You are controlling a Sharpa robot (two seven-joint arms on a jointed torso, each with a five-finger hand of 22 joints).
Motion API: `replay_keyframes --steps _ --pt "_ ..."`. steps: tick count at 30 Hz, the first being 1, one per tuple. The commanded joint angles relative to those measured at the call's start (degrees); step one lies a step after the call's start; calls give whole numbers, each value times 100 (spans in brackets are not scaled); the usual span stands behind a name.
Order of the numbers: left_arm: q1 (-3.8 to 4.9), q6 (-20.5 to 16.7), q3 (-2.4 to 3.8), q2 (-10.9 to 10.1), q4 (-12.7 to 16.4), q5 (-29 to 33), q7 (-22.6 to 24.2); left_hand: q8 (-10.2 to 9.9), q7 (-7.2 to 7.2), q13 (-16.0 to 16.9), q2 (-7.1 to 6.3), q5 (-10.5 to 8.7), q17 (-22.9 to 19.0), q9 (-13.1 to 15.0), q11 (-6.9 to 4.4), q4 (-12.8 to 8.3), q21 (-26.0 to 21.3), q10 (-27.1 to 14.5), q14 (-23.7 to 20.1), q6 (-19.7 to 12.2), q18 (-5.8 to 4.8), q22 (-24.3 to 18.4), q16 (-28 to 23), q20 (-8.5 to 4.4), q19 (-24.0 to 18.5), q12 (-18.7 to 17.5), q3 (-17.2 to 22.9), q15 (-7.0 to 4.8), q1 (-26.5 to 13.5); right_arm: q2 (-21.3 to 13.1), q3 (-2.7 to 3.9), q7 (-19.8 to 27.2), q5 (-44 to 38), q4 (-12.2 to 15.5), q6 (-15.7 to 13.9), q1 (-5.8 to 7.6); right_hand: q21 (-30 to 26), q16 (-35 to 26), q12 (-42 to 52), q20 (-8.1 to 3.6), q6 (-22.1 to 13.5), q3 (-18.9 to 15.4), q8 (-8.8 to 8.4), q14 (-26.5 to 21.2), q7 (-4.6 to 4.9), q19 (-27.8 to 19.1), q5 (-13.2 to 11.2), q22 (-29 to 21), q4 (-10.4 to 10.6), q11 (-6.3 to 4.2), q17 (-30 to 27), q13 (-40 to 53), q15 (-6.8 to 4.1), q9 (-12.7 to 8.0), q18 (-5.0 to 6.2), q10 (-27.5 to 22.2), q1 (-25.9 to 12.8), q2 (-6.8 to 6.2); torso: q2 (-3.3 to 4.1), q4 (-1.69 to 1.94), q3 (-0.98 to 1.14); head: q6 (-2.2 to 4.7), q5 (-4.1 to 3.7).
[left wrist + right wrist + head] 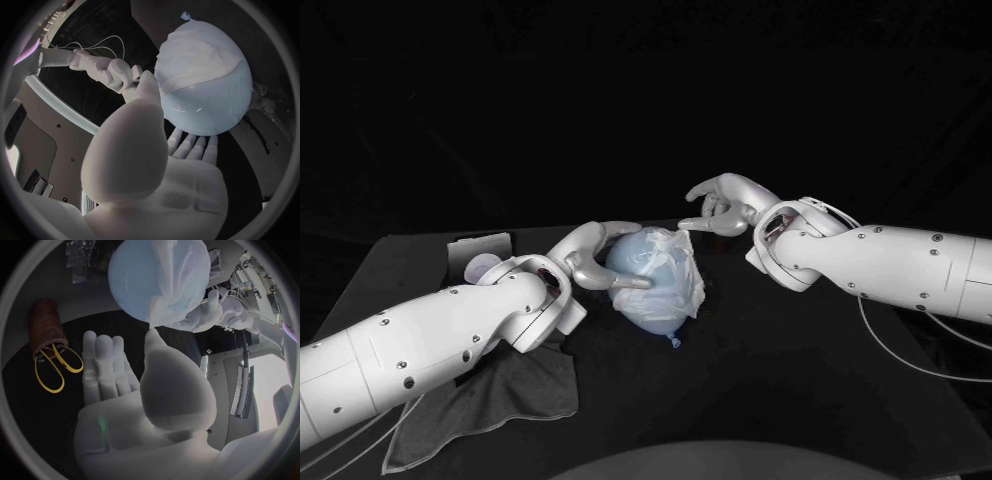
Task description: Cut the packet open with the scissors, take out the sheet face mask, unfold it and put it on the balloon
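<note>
Left hand (593, 256) cups balloon (651, 300) mid-way across table (776, 400), thumb and fingers gripping it, mask (678, 262) draped over it; right hand (723, 207) alongside, fingers apart, thumb tip at mask edge.

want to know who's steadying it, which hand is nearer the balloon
Left. The left hand cups the balloon, touching its side; the right hand hovers past its far end, by the sheet mask edge.
</note>
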Motion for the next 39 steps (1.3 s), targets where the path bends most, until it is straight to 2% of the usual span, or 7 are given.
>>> replay_keyframes --steps 1,11,19,22,24,27,39 --pt "1 126 9 -108 136 502 358 24 722 7 16 -8 3 9 0 -9 -33 43 -1 67 69 -7 -18 -29 -1 22 36 27 -32 -47 3 -64 375 4 -31 12 -556 -743 -506 94 53 -316 26 -360 265 -229 5 -402 -7 89 -389 -633 96 -25 45 -302 135 199 -3 -3 0 5 7" --pt "32 107 114 -639 618 839 639 211 731 16 121 -14 29 142 34 -14 -41 215 93 469 54 -18 9 -28 3 30 442 85 168 -246 1 1067 1131 330 -302 18 -2190 -3298 -1861 472 755 -756 223 -1154 253 -793 -2 -1784 -70 241 -1649 -2762 408 -141 73 -219 1015 784 3 4 6 9 34" --pt "51 -50 168 -1101 986 887 928 541 747 64 505 -39 157 358 115 -31 -38 836 593 1183 1 -25 226 -14 32 106 1217 163 296 -340 -16 1600 973 623 -58 -1 -2839 -4296 -2511 596 516 -1303 7 -1681 408 -1394 21 -2297 -63 423 -2249 -3471 695 -377 -95 -512 848 673 7 9 -1 -4 35" --pt "52 -207 172 -1223 1090 810 1025 883 723 225 778 -52 609 557 22 -78 392 2613 2312 1971 -64 232 1105 -21 809 461 1685 12 420 -316 -25 1569 684 659 110 -29 -2887 -4731 -2825 599 -221 -1349 -56 -2314 473 -1903 -4 -2578 -9 535 -2579 -3680 824 -648 -224 -798 745 389 4 11 1 -1 45" --pt "51 -300 174 -1269 1142 685 1026 1015 591 270 861 -33 817 587 -136 -109 1114 3120 3014 2259 47 636 1573 -40 2102 671 1883 -189 470 -281 -34 1503 468 654 214 -49 -2997 -5211 -3130 605 -1290 -1112 -121 -3439 328 -3122 20 -3234 46 696 -2974 -3711 998 -1038 -394 -1258 447 -540 4 17 2 0 51" --pt "50 -347 173 -1280 1192 386 839 1156 340 361 846 -34 1334 610 -471 -97 1823 3964 4561 2629 522 932 2738 -157 3271 1015 2067 -681 354 -212 -45 1339 99 635 431 -93 -3046 -5471 -3460 617 -2216 -1592 -207 -4155 154 -3693 58 -3532 94 720 -3207 -3780 1049 -1385 -504 -2219 430 -1088 7 12 -1 -7 74" --pt "34 -240 138 -981 1087 -481 -19 973 99 672 578 -46 4024 527 -893 -112 4448 5007 6560 2757 566 2385 6292 -1035 5119 1596 1979 -1234 -334 22 -63 960 -448 457 886 -174 -3056 -5680 -3670 619 -3182 -1657 -254 -4981 38 -3990 44 -3684 64 745 -3465 -3845 1069 -1765 -625 -3402 316 -1150 7 -2 7 -26 97"
